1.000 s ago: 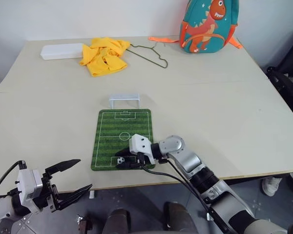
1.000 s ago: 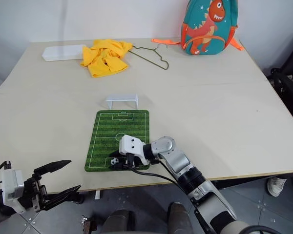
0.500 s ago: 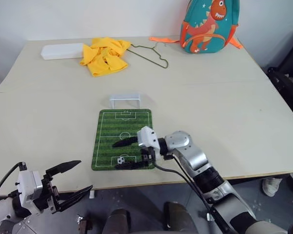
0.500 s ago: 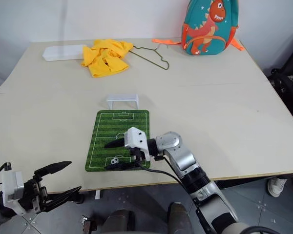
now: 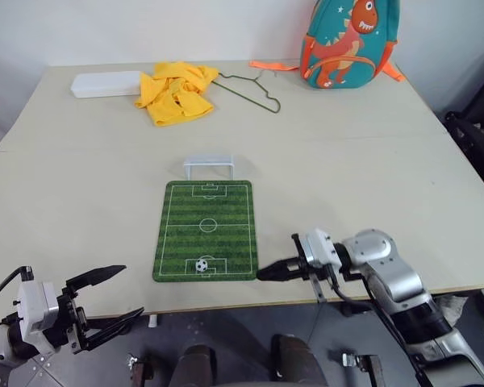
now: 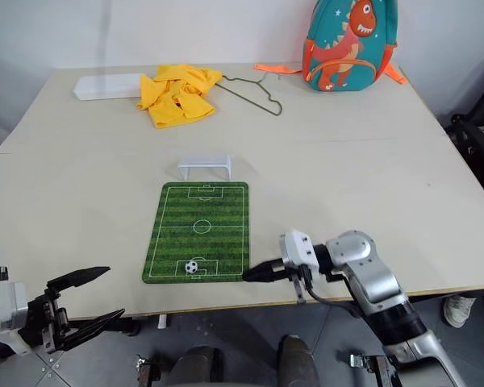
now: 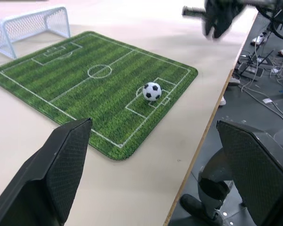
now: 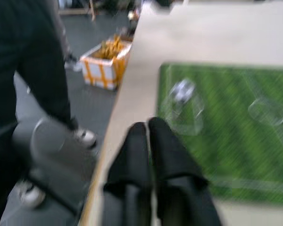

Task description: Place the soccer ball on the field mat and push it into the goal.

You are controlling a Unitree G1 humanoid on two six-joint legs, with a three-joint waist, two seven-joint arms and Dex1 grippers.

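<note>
The tiny soccer ball point(image 5: 201, 265) lies free on the near end of the green field mat point(image 5: 206, 230), inside the near penalty box. The small white goal point(image 5: 208, 167) stands just past the mat's far end. My right gripper point(image 5: 262, 274) is shut and empty, hovering just off the mat's near right corner and pointing left toward it. My left gripper point(image 5: 117, 300) hangs open over the table's front edge, to the left of the mat; its wrist view looks across at the ball point(image 7: 152, 91), mat point(image 7: 75, 89) and goal point(image 7: 30, 26).
A yellow cloth point(image 5: 174, 90), a wire hanger point(image 5: 250, 89) and a long white box point(image 5: 106, 83) lie at the table's far side. A dinosaur backpack point(image 5: 347, 40) stands at the far right. The table's front edge point(image 5: 226, 300) runs just below the mat.
My right gripper let go of the ball on the mat, drew back to the right off the mat, and shut. The ball stayed in the near penalty box. The left arm stayed put.
</note>
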